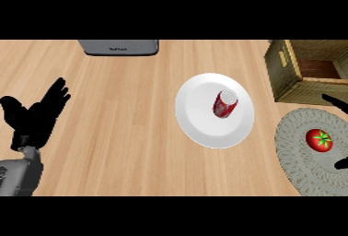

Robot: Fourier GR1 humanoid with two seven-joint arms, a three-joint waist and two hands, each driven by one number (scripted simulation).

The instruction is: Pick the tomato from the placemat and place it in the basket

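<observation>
A red tomato [319,139] with a green stem lies on a round grey placemat [299,156] at the right edge. The woven basket [289,73] stands at the far right behind the placemat, its inside showing brown. Of my right hand [334,102] only dark fingertips show at the right edge, one above the tomato and one below it, apart from it. My left hand [37,115] rests open at the left, fingers up.
A white plate [197,115] in the middle holds a red can [224,103] standing upright. A grey appliance [119,47] sits at the back edge. The counter is light wood.
</observation>
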